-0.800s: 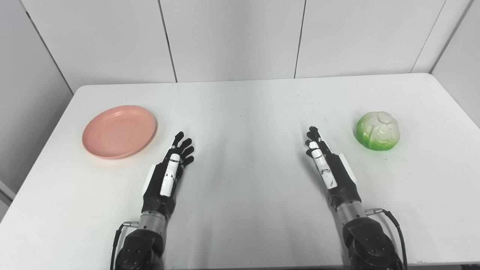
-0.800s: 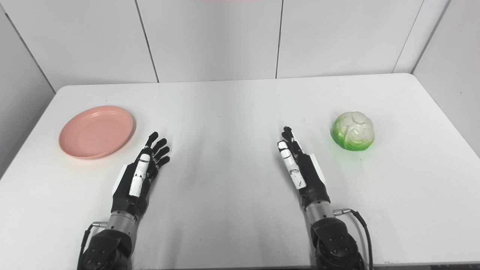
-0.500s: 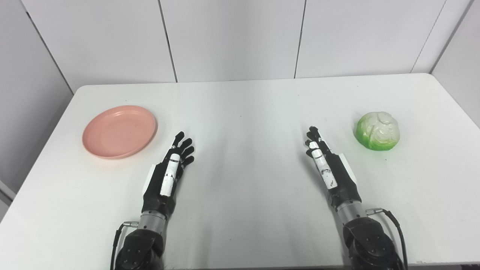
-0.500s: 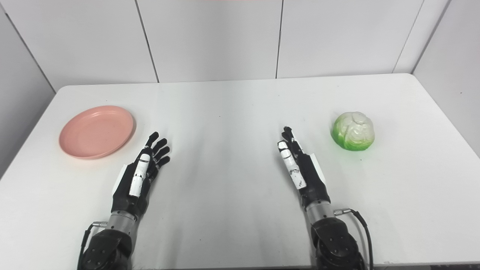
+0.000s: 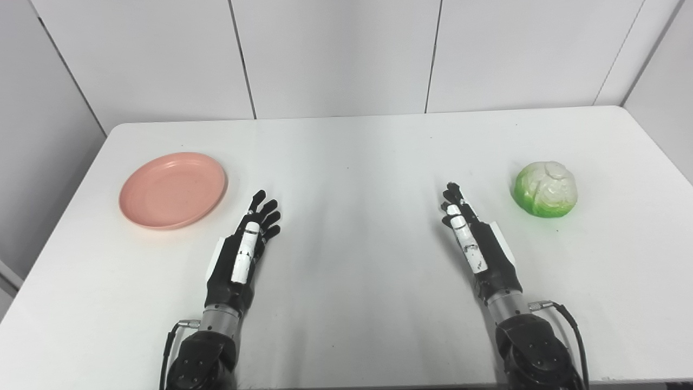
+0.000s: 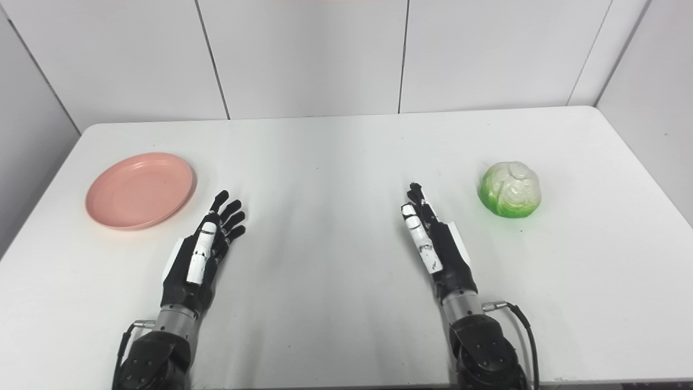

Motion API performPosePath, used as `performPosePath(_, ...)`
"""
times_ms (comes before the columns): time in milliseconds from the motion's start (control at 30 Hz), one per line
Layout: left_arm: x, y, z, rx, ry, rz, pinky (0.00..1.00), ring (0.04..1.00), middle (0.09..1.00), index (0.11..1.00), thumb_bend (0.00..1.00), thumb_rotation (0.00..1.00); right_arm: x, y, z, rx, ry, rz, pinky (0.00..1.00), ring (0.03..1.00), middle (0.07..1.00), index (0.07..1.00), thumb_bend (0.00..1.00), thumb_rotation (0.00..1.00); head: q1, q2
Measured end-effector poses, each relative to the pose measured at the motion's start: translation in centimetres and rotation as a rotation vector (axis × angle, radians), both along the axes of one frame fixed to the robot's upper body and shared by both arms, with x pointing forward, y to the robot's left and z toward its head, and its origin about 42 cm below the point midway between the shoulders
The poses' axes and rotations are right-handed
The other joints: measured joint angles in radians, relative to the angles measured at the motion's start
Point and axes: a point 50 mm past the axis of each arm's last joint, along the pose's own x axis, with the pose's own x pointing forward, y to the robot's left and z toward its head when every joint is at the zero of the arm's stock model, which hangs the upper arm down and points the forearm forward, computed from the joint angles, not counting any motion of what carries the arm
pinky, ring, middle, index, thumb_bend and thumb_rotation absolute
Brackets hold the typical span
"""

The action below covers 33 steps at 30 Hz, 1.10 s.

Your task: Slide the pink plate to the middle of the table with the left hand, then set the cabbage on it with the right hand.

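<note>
Presently the pink plate (image 5: 172, 189) lies flat at the table's (image 5: 357, 162) left side, empty. The left hand (image 5: 241, 252) rests just beside its near-right rim, not touching it, fingers extended and spread, holding nothing. The cabbage (image 5: 545, 189) sits at the right side (green base down). The right hand (image 5: 476, 244) lies near it, apart, fingers straight and empty.
</note>
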Motion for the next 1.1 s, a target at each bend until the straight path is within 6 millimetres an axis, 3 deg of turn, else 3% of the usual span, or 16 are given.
performPosePath(100, 0.0, -0.3, -0.1, 0.018, 0.000, -0.008, 0.91, 0.925, 0.942, 0.948, 0.38, 1.00, 0.0, -0.3, 0.0, -0.001, 0.000, 0.000, 0.93, 0.952, 0.965, 0.971, 0.24, 1.00, 0.048, -0.014)
performPosePath(133, 0.0, -0.4, -0.1, 0.024, -0.001, -0.011, 0.92, 0.930, 0.944, 0.951, 0.37, 1.00, 0.0, -0.4, 0.0, 0.001, 0.000, -0.001, 0.94, 0.956, 0.968, 0.974, 0.24, 1.00, 0.136, -0.021)
performPosePath(167, 0.1, -0.6, -0.2, 0.030, -0.002, -0.013, 0.93, 0.935, 0.946, 0.954, 0.37, 0.99, 0.0, -0.6, -0.1, 0.006, 0.001, 0.001, 0.95, 0.957, 0.969, 0.975, 0.23, 1.00, 0.144, -0.050)
performPosePath(200, 0.1, -0.8, -0.2, 0.035, -0.003, -0.014, 0.93, 0.941, 0.950, 0.957, 0.36, 0.99, 0.0, -0.9, -0.1, 0.010, 0.001, 0.004, 0.95, 0.958, 0.970, 0.977, 0.23, 1.00, 0.145, -0.051)
performPosePath(333, 0.8, -1.4, -0.4, 0.044, -0.002, -0.008, 0.94, 0.953, 0.961, 0.962, 0.35, 0.98, 0.1, -1.8, -0.6, 0.009, 0.000, 0.019, 0.97, 0.970, 0.981, 0.994, 0.20, 1.00, 0.259, -0.129)
performPosePath(400, 1.5, -2.0, -0.5, 0.044, 0.000, -0.006, 0.95, 0.958, 0.965, 0.964, 0.35, 0.98, 0.1, -2.0, -0.7, 0.004, -0.007, 0.027, 0.98, 0.974, 0.984, 0.998, 0.19, 1.00, 0.260, -0.129)
performPosePath(467, 2.3, -2.5, -0.7, 0.052, 0.001, -0.012, 0.95, 0.958, 0.966, 0.967, 0.34, 0.99, 0.1, -2.1, -0.8, 0.007, -0.008, 0.032, 0.99, 0.982, 0.991, 1.000, 0.19, 1.00, 0.319, -0.179)
performPosePath(700, 3.9, -4.3, -0.5, 0.052, -0.057, -0.032, 0.92, 0.946, 0.957, 0.966, 0.34, 1.00, 0.2, -2.3, -0.9, 0.027, -0.018, 0.043, 1.00, 0.994, 0.998, 1.000, 0.15, 1.00, 0.372, -0.226)
performPosePath(1100, 3.9, -4.4, -0.3, 0.060, -0.104, -0.034, 0.93, 0.949, 0.956, 0.963, 0.34, 1.00, 0.1, -2.3, -0.9, 0.035, -0.023, 0.041, 1.00, 1.000, 1.000, 1.000, 0.11, 1.00, 0.358, -0.233)
